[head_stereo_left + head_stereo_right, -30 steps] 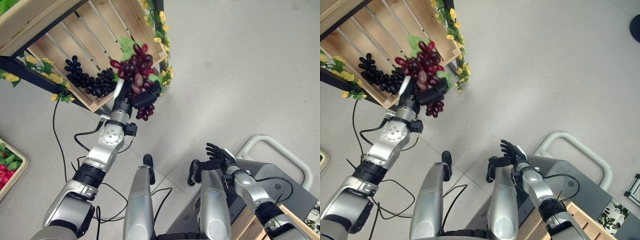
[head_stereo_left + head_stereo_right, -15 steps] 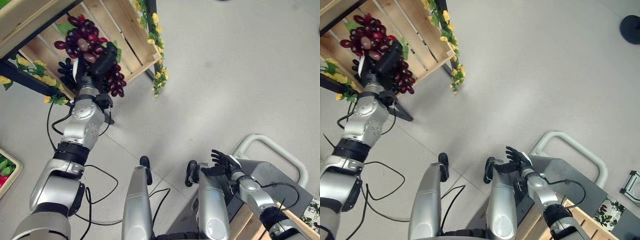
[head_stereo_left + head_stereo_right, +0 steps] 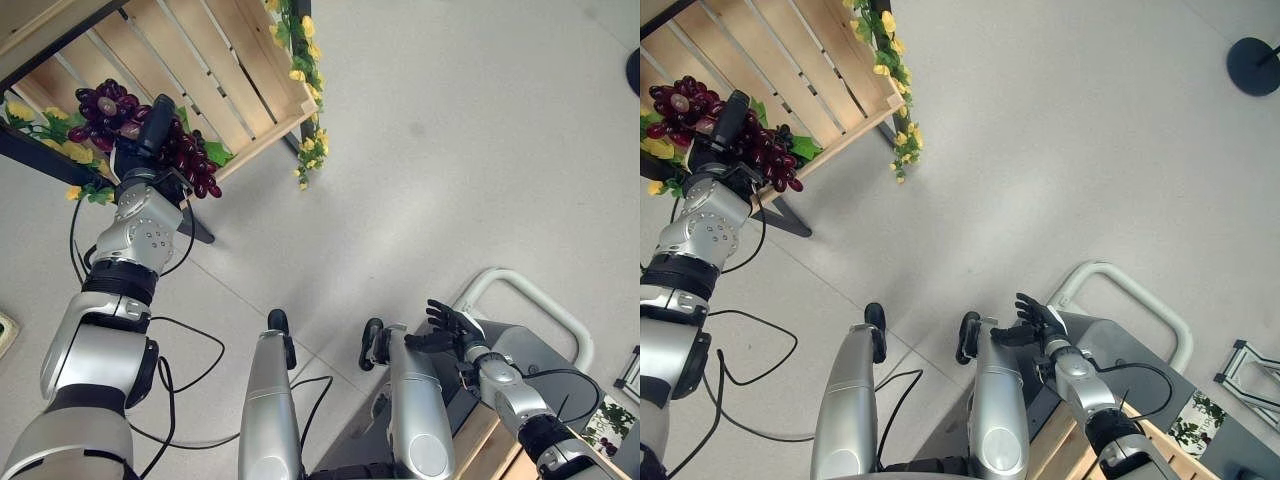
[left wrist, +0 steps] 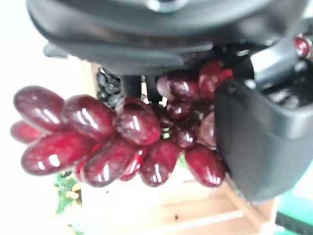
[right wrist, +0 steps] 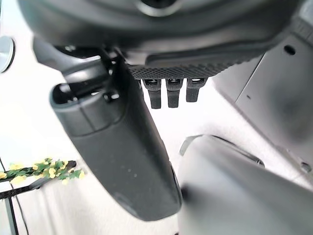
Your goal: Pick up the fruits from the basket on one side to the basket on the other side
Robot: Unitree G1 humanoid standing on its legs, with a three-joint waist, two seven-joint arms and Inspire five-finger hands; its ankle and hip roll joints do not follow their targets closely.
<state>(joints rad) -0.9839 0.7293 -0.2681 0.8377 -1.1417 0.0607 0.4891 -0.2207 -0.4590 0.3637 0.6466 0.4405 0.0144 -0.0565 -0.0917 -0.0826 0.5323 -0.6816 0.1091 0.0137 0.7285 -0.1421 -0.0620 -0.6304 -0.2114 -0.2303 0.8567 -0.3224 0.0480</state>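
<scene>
Left hand [image 3: 150,125] raised at the crate's [image 3: 200,70] lower rim, fingers and thumb clamped round a bunch of red grapes [image 3: 110,105]. Grapes spill to both sides of the hand: a round cluster on the side toward the crate's outer corner, a longer tail [image 3: 195,170] hanging over the rim toward the floor. Left wrist view confirms the grasp: glossy red grapes [image 4: 112,142] pressed under the palm, thumb [image 4: 259,142] closed against them.

Dark grapes [image 4: 110,88] show behind the red bunch, inside the crate; hard to make out, probably a second bunch lying on the slats.

Crate is slatted wood, tilted, on a dark stand, with yellow flowers [image 3: 305,70] and leaves along its edges.

Right hand [image 3: 445,325] low beside the grey cart [image 3: 540,350], holding nothing, fingers loosely spread. White tubular handle [image 3: 525,290] curves just past it.
</scene>
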